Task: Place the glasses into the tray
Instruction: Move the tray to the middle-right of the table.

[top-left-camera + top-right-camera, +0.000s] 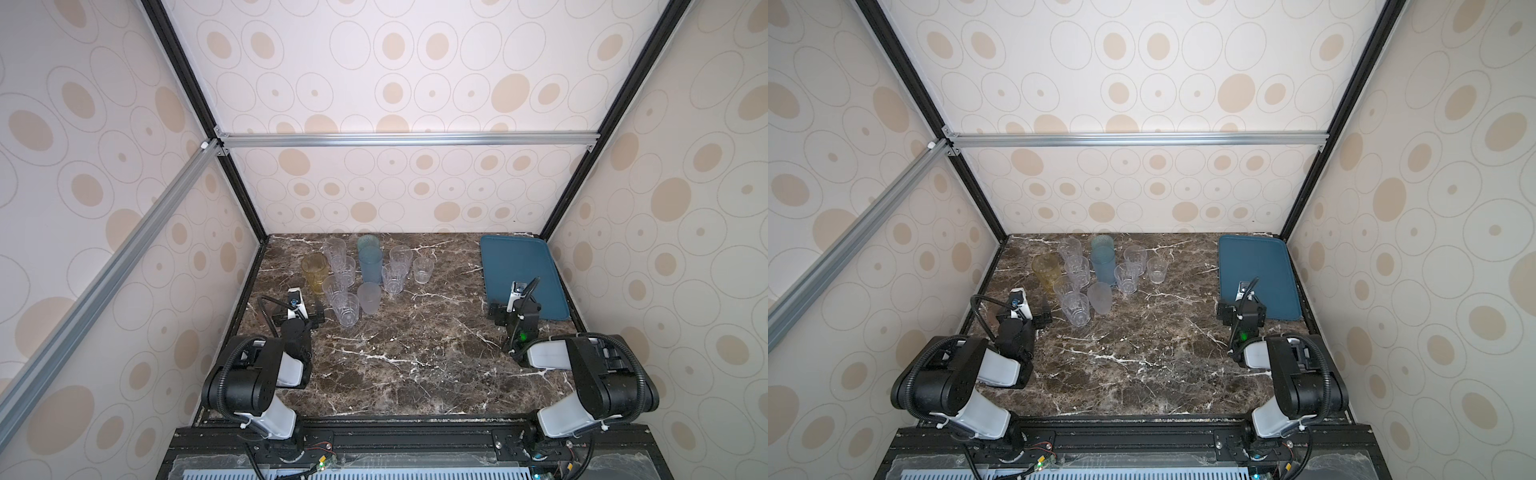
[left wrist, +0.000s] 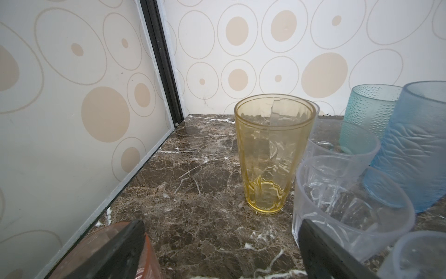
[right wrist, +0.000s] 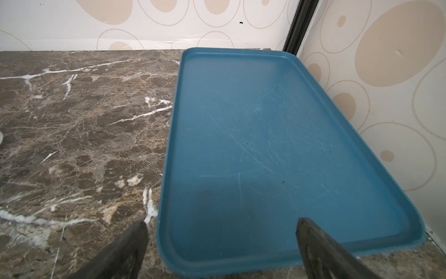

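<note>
**Marble top, bare tray: nothing moved yet**

Brown marble tabletop (image 1: 415,353) fills the floor of a booth with circle-patterned walls, and the two arms reach in from its near edge.

At the near left, the left gripper (image 2: 220,227) has its jaws spread wide and grips nothing. A small pinkish glass (image 2: 79,253) sits partly hidden behind its left finger, and a clear faceted glass (image 1: 347,309) stands just beside its right finger. At the near right, the right gripper (image 3: 222,223) is likewise spread and empty, straddling the near left corner of the tray (image 1: 519,266).

Farther in on the left stand the rest of the glasses (image 1: 345,270), upright and bunched close together. A frosted one (image 1: 369,297) is just right of the near clear one, and the amber glass (image 1: 314,270) is at the cluster's left edge. Two teal-blue tumblers (image 1: 370,264) are toward the far wall, with three more clear ones to their right.

The tray lies along the right wall, reaching to the far corner, well apart from the cluster. Its floor is bare in both top views and in the right wrist view.

As I judge it, no glass has been placed. The whole dozen or so are left to carry across.
</note>
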Tool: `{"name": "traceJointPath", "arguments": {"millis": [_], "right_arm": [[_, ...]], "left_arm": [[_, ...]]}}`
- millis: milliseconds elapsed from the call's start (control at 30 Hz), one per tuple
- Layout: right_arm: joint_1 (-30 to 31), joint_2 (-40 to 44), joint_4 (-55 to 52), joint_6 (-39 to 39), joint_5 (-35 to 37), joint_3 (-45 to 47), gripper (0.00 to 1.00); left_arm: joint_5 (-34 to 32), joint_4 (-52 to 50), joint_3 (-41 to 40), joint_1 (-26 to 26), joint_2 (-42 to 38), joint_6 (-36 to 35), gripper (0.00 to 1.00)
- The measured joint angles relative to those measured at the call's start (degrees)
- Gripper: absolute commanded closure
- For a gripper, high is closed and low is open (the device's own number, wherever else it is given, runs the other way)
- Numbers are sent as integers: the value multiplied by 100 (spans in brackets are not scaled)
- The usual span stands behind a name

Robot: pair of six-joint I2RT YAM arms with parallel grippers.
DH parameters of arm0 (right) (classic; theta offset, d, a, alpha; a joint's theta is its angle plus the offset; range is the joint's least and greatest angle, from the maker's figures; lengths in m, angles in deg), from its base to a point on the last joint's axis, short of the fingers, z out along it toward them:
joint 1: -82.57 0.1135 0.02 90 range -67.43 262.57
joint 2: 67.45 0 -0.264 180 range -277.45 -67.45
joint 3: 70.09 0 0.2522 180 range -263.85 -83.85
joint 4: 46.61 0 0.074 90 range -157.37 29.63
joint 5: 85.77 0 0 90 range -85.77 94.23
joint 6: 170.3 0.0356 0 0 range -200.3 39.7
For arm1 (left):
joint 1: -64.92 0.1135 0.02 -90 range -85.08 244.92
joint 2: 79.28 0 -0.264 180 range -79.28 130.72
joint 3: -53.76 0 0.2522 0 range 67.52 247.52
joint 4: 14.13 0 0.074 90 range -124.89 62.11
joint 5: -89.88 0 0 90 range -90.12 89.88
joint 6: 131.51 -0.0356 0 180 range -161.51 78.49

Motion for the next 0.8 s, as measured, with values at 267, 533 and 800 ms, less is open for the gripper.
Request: {"name": "traceJointPath", "arguments": {"millis": [267,533,800], "right_arm": [[0,0,0,-2,2,0,1],[0,0,0,-2,2,0,1],[0,0,0,-24,-17,0,0]], "left_arm": [[0,0,0,0,0,-2,1],[0,0,0,0,-2,-2,1],[46,-50,-2,-4,-66,-24,1]]}}
